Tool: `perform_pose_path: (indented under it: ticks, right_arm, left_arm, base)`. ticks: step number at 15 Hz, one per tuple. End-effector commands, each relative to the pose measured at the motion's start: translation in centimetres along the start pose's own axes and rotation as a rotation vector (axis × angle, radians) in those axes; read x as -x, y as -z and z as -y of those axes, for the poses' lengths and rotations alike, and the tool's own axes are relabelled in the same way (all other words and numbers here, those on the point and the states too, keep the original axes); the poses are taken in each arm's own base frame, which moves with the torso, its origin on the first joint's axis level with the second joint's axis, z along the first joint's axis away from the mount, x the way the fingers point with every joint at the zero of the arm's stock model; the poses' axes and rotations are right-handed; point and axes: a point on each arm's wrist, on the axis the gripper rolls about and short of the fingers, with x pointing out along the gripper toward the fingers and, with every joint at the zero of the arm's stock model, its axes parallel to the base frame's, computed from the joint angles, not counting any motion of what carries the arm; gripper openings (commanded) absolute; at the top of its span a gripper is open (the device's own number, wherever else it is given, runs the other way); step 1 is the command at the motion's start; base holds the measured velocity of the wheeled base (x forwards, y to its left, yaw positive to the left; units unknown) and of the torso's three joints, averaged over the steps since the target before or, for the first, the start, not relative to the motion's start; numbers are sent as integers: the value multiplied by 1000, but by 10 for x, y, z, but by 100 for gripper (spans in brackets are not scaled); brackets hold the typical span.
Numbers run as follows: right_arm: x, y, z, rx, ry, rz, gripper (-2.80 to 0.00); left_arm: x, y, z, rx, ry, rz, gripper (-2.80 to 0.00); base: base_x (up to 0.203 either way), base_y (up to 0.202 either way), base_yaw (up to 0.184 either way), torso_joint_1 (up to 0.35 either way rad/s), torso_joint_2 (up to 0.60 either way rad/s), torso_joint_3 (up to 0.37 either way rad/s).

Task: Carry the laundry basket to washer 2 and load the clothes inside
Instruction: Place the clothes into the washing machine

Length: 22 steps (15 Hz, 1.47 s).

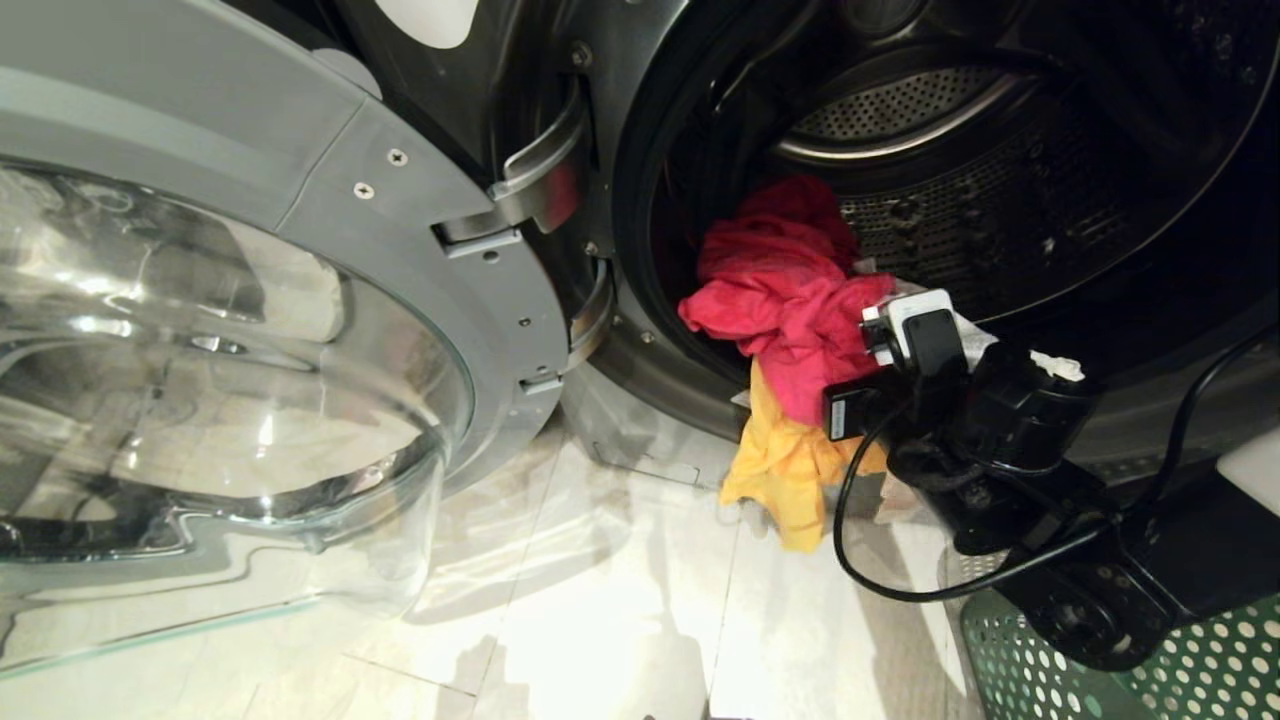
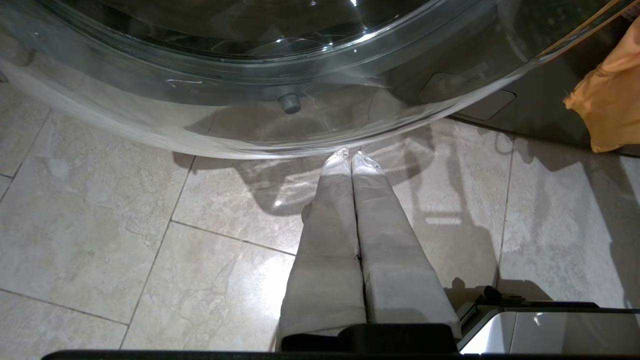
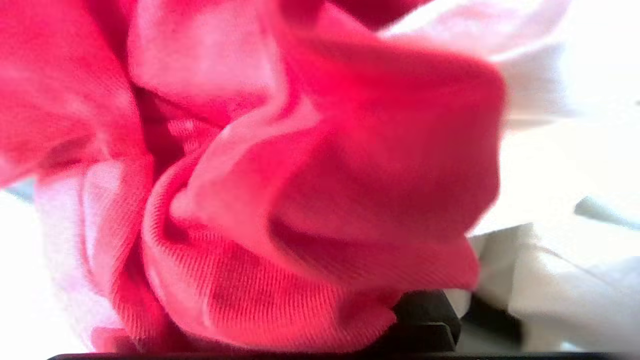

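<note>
A dark grey washer stands open, its drum [image 1: 1000, 200] facing me; no numeral shows. My right gripper [image 1: 868, 325] is at the drum's mouth, its fingers buried in the clothes. It is shut on a bright pink-red garment [image 1: 785, 290] that fills the right wrist view [image 3: 300, 175]. An orange-yellow garment [image 1: 785, 465] hangs below it over the washer's front. White cloth [image 3: 550, 200] lies beside the pink. The green laundry basket [image 1: 1040, 660] sits on the floor under the right arm. My left gripper [image 2: 350, 156] is shut and empty, pointing at the floor under the door.
The washer's round glass door [image 1: 250, 330] is swung wide open on my left, low over the tiled floor [image 1: 600, 620]. Its hinge [image 1: 530, 190] sits between door and drum. A black cable [image 1: 850, 540] loops below the right wrist.
</note>
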Motion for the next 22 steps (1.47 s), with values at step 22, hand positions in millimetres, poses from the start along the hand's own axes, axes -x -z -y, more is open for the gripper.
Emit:
perform_pose_path:
  ticks: [22]
  right_arm:
    - [-151, -89, 92, 146, 271, 650, -280]
  left_arm:
    - [-1, 2, 0, 0, -1, -9, -280]
  base:
    - [0, 0, 0, 0, 0, 0]
